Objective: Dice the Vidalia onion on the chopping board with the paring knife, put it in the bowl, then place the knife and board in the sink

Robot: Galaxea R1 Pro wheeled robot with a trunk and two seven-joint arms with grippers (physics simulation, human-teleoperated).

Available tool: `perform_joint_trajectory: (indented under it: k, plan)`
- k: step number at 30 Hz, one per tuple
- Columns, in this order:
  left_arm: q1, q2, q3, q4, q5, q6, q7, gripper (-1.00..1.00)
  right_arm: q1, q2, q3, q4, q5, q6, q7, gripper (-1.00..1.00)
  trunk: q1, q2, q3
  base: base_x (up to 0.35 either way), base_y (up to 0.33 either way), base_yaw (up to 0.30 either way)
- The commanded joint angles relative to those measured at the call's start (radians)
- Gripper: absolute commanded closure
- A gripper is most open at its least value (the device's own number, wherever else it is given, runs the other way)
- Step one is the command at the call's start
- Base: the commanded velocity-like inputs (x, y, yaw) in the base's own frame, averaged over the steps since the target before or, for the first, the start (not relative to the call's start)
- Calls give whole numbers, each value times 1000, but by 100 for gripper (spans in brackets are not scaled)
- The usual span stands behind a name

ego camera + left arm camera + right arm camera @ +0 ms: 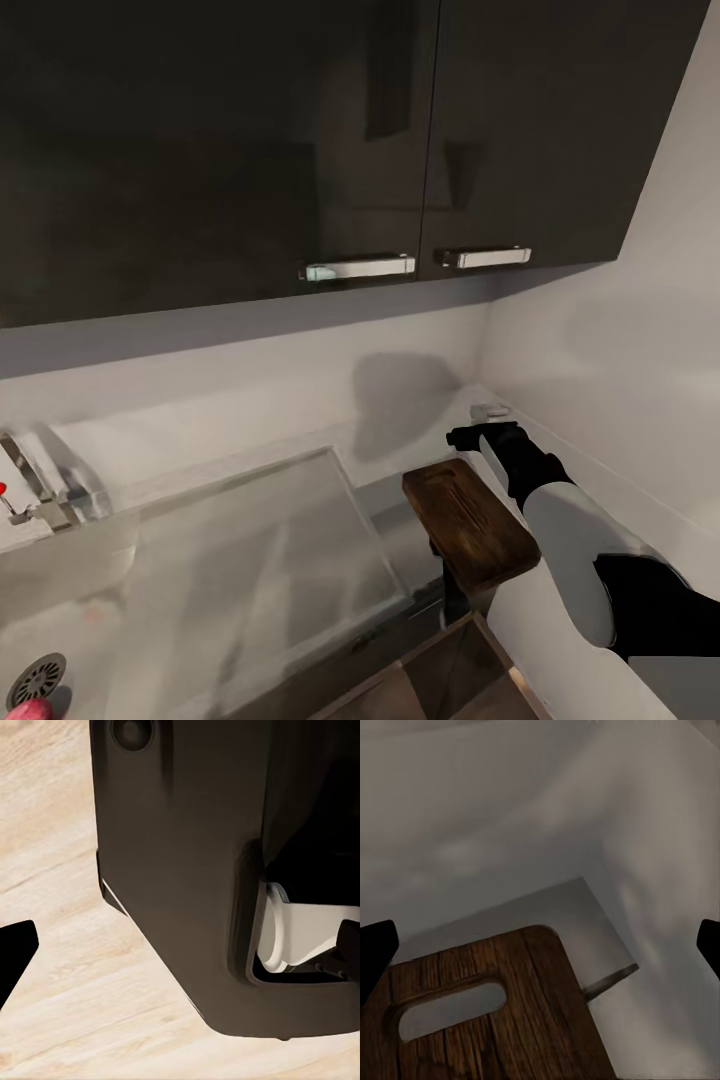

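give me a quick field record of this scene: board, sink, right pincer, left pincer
chopping board: dark wooden chopping board on the countertop right of the sink, overhanging the front edge; handle slot at far end
sink: grey sink, drain at near left corner, tap with red knob at left
right pincer: right pincer above the board's far end, fingers spread, holding nothing
left pincer: one dark fingertip over pale wood floor; state unclear

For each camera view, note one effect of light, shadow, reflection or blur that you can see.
Head view: a soft dark shadow falls on the wall above the right gripper, and the glossy cabinet doors carry faint reflections. Right wrist view: the chopping board shows sharp grain, while the grey surfaces behind look smeared. Left wrist view: the pale wooden floor is evenly lit.
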Motion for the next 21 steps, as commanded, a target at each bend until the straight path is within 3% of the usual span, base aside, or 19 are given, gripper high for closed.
perform_joint_trajectory:
  k: [1,9,21]
  plan:
    - [0,0,0,0,2,-3,0,-100,-1,1,-4,-1,9,5,2,-100,1,-2,-2,215,0,0]
    - [0,0,0,0,2,-3,-1,-100,-1,1,-4,-1,9,5,2,-100,1,-2,-2,183,0,0]
    - [0,0,0,1,2,-3,-1,-100,-1,-5,-3,9,10,4,1,-100,1,-2,-2,21,0,0]
